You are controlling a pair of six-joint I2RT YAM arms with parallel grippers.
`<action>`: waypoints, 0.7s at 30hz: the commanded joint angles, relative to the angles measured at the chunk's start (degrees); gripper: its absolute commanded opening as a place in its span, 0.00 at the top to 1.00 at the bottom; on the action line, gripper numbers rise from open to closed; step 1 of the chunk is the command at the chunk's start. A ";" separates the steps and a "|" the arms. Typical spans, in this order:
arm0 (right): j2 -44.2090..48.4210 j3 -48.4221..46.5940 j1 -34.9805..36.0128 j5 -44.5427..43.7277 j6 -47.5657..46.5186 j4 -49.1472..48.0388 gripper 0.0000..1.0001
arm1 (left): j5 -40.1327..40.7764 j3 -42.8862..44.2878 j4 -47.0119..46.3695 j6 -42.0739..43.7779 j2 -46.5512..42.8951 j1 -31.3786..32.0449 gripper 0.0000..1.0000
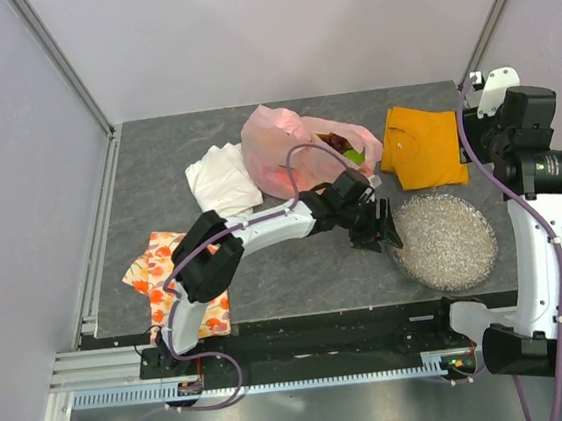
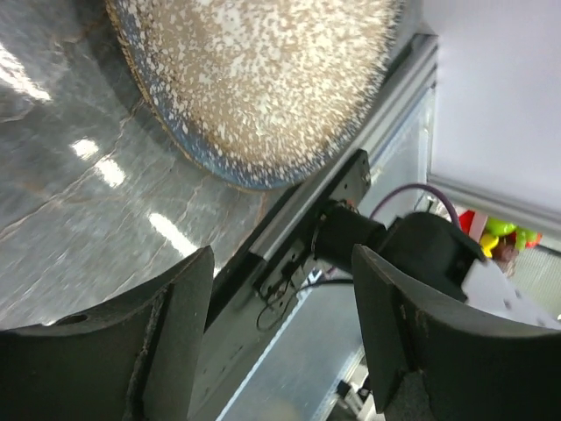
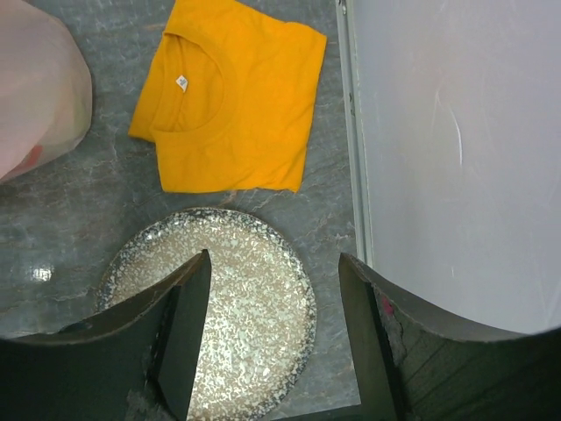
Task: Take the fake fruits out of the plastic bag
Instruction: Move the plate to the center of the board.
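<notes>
Left hand [image 1: 375, 229] hovers over the bench [image 1: 278, 276] at the glittery dish's [image 1: 466, 251] left rim, fingers apart and empty; the plastic bag [image 1: 280, 150] lies just far-left of it, its mouth facing right with fake fruits [image 1: 350, 153] showing. Right hand [image 3: 273, 259], also parted and empty, hangs farther off at the far right

No text, brand, number or sign can be read anywhere. The only label in view is a small white tag [image 3: 181, 82] inside the collar of the orange shirt [image 3: 232, 105]. Any print on it is too small to make out.
</notes>
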State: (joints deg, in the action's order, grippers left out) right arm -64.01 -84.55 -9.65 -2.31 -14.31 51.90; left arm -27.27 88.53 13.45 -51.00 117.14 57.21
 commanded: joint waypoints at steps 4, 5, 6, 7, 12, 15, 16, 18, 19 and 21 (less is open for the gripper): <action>1.96 -2.28 -0.37 1.60 3.84 1.80 0.32 | 7.93 7.35 3.24 -7.27 8.27 3.26 0.38; 1.96 -2.46 -0.37 1.78 4.72 1.89 0.32 | 8.45 7.97 3.94 -7.09 9.15 3.61 0.39; 2.04 -2.55 -0.37 2.04 5.07 2.06 0.31 | 9.24 8.93 4.65 -7.18 10.37 3.87 0.41; 1.96 -2.81 -0.37 2.13 5.51 2.59 0.32 | 9.94 9.29 5.17 -7.27 10.91 3.96 0.42; 2.57 -2.72 -0.37 4.68 6.31 3.03 0.32 | 10.30 7.19 5.54 -10.85 11.88 4.22 0.45; 2.57 -2.20 -0.37 5.03 6.66 2.77 0.32 | 8.46 6.30 0.55 -14.55 13.37 4.40 0.53; 2.66 -1.76 -0.46 5.47 6.83 2.77 0.32 | 7.59 6.65 -0.52 -15.26 14.51 4.40 0.57; 2.84 -1.41 -0.46 5.73 7.10 2.86 0.32 | 6.62 7.96 -3.94 -16.76 15.57 4.66 0.62; 2.66 -1.14 -0.46 5.82 7.53 3.03 0.32 | 6.44 8.67 -4.48 -17.02 16.18 4.75 0.71; 2.66 -1.05 -0.46 6.61 7.62 3.12 0.32 | 6.79 10.51 -4.49 -17.64 17.59 4.75 0.83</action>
State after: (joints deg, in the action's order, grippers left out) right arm -62.19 -85.25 -9.93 2.81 -8.69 54.96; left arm -19.86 95.31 13.39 -64.05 131.85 61.28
